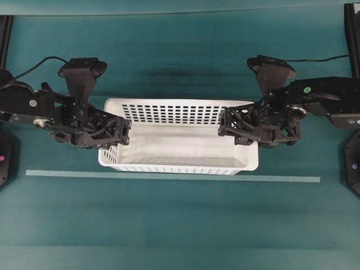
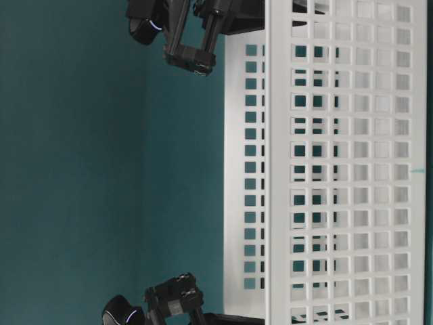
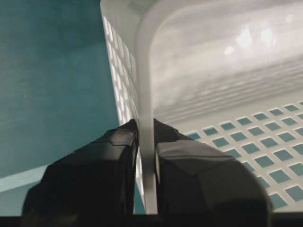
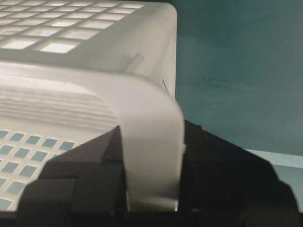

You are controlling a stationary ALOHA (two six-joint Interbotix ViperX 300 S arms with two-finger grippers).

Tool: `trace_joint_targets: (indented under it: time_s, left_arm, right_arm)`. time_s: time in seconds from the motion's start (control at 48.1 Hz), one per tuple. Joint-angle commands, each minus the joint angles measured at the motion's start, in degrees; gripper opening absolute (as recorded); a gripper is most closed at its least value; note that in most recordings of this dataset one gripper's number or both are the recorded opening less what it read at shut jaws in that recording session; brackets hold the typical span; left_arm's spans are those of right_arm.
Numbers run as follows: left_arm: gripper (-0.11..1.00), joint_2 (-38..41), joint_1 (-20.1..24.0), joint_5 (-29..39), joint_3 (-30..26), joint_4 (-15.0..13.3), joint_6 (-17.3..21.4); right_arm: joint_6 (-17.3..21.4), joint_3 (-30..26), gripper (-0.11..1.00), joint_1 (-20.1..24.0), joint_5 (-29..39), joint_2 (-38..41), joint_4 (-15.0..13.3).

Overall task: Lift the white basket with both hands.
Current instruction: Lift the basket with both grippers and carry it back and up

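Teal cloth covers the desk (image 1: pixel 180 225) from edge to edge, with a thin pale tape strip (image 1: pixel 169 175) running across it just below the middle of the overhead view and a faint dark smudge (image 1: pixel 169 74) toward twelve o'clock.

At the centre of that view sits the white basket (image 1: pixel 180 138), long side running from nine o'clock to three o'clock, its slotted back wall toward twelve and its solid floor bare. Its front wall lies just above the tape strip.

At the basket's nine o'clock end, the left gripper (image 1: pixel 125 134) is clenched on the short wall. The left wrist view shows the rolled rim (image 3: pixel 146 142) standing upright between the two black fingers (image 3: pixel 94 175), one outside the wall and one inside, both pressed against the plastic.

At the three o'clock end, the right gripper (image 1: pixel 224 128) grasps the opposite short wall the same way. In the right wrist view the broad white rim (image 4: pixel 151 156) fills the gap between its dark fingers (image 4: pixel 85 179), which touch it on both sides.

The table-level view is turned sideways: the basket's slotted long wall (image 2: pixel 338 176) fills the three o'clock half, with the black arms at twelve o'clock and at six o'clock beside its two ends. Whether the basket's base touches the desk or hangs clear, I cannot tell.
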Motion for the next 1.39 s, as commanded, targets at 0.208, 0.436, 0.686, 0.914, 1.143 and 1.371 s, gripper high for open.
trace_joint_targets:
  time_s: [0.208, 0.436, 0.686, 0.914, 1.143, 1.371]
  left_arm:
    - [0.03, -2.11, -0.35, 2.02, -3.16, 0.18, 0.18]
    - [0.03, -4.83, -0.44, 8.17, -8.17, 0.26, 0.26]
    - [0.03, -6.59, -0.26, 14.06, -15.29, 0.26, 0.62]
    - [0.03, -8.09, -0.09, 16.96, -21.27, 0.18, 1.05]
    - [0.02, -9.23, -0.18, 20.92, -26.54, 0.26, 1.14]
    - [0.02, -9.76, -0.18, 26.89, -32.52, 0.26, 1.14]
  right_arm:
    - [-0.26, -4.39, 0.19, -0.26, 6.77, -1.05, -0.09]
    - [-0.35, -7.65, 0.19, -0.44, 12.13, -3.60, 0.18]
    - [-0.18, -12.39, 0.19, -0.53, 17.75, -7.73, 0.18]
    - [-0.09, -16.17, 0.19, -0.53, 21.80, -10.63, 1.23]
    - [-0.09, -20.13, 0.19, -0.62, 22.85, -12.83, 2.72]
    - [-0.26, -24.26, 0.19, -0.88, 27.07, -14.77, 4.31]
